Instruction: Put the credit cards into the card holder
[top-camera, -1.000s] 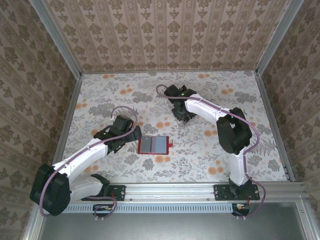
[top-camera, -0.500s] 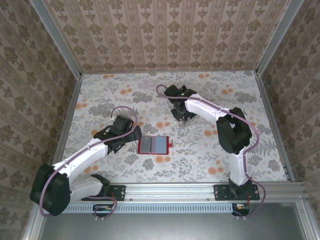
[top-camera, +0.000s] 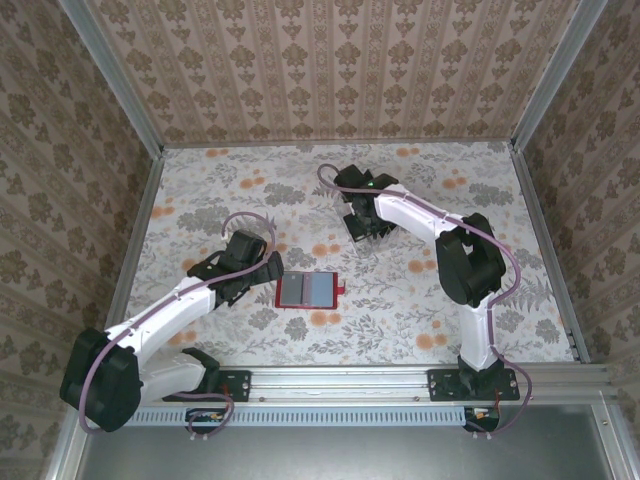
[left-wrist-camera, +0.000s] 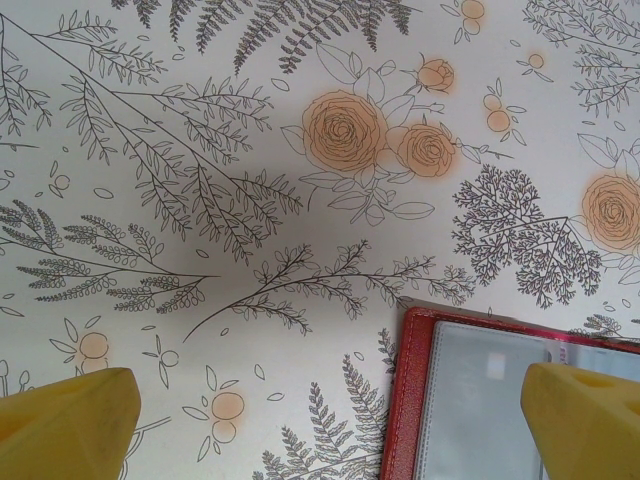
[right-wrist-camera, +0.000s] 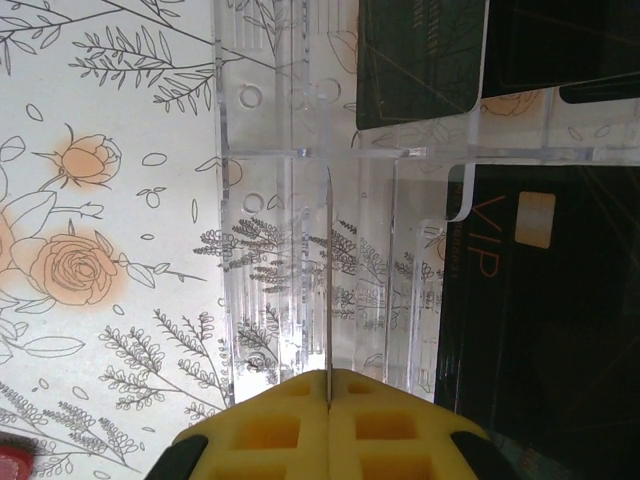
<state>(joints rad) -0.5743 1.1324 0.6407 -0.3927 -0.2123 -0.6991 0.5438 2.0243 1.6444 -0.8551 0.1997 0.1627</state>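
White floral sheeting covers the table, which carries every item of the task.

Left gripper: jaws fully apart and holding nothing, low over the table at the left edge of the wallet. The wallet lies unfolded and flat near the table's centre, red border showing and grey inner pockets exposed.

Right gripper: pads closed flush on a thin sheet seen edge-on, judged to be one card. It sits directly over the clear plastic rack at the far side of the table, well apart from the wallet. The other black cards rest in the rack.

Hazards, by consequence:
1. Rack drag. If the pinched card catches a rack wall during the lift, the light rack may tip or slide and spill its cards.
2. Wrong item. If the sheet is a rack divider and not a card, the lift raises the rack itself.
3. Wallet shift. The wallet is unrestrained, so a card pushed at a pocket may shove it unless the left gripper pins it.
4. Card slip. The card is smooth and pinched by one edge, so a quick swing may rotate or drop it.

Legible marking: "VIP" in pale gold on the largest visible card, beside a pale chip patch. The smaller line alongside is too fine to read.
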